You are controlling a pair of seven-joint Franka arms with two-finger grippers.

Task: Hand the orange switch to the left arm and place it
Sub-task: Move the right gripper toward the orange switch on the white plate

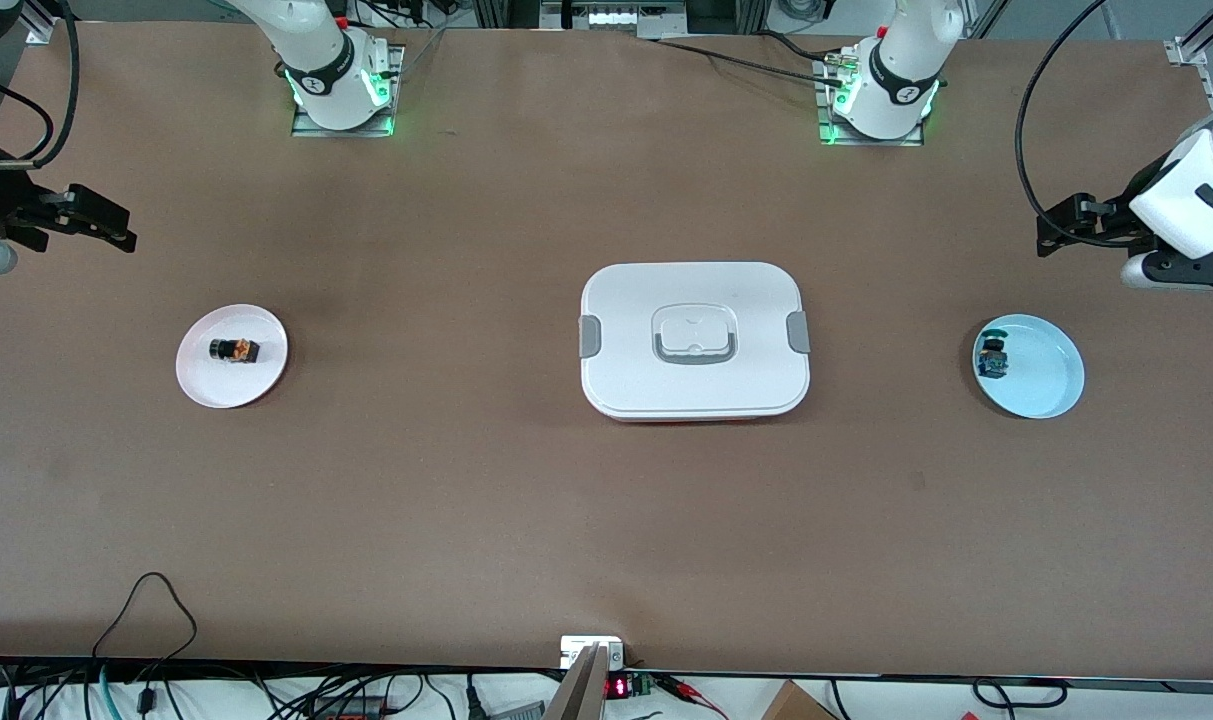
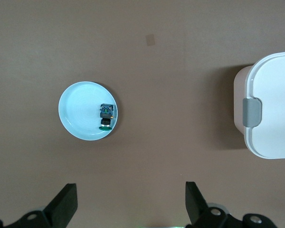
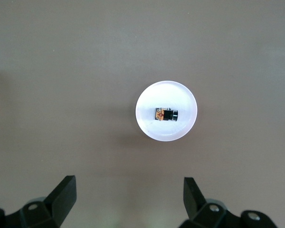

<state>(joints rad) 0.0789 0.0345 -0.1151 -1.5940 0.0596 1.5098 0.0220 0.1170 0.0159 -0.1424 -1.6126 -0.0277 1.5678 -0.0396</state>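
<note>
The orange switch (image 1: 235,350) lies on its side at the middle of a small white plate (image 1: 266,375) toward the right arm's end of the table (image 1: 466,500), its round black knob pointing toward nine o'clock in the front view and its orange part toward three o'clock. In the right wrist view the switch (image 3: 166,114) sits at the centre of the plate (image 3: 147,102).

The box (image 1: 694,339) rests shut at the table's middle, grey clips at its nine and three o'clock ends, a grey-rimmed handle recess in the lid and a thin reddish base showing along its six o'clock edge. No lettering can be read on the lid.

Toward the left arm's end sits a pale blue plate (image 1: 1041,375) with a small blue-and-black component (image 1: 992,357) at its nine o'clock rim; the left wrist view shows that component (image 2: 106,117) near the plate's (image 2: 78,111) edge, with a corner of the box (image 2: 273,104) in sight.

The right gripper (image 1: 101,222) hangs in the air at about eleven o'clock from the white plate, fingers spread wide and empty. The left gripper (image 1: 1066,222) hangs at about one o'clock from the blue plate, fingers likewise wide apart and holding nothing. Both arms wait.

A small red lit display (image 1: 617,687) sits at the table's six o'clock edge; its digits are too small to read.
</note>
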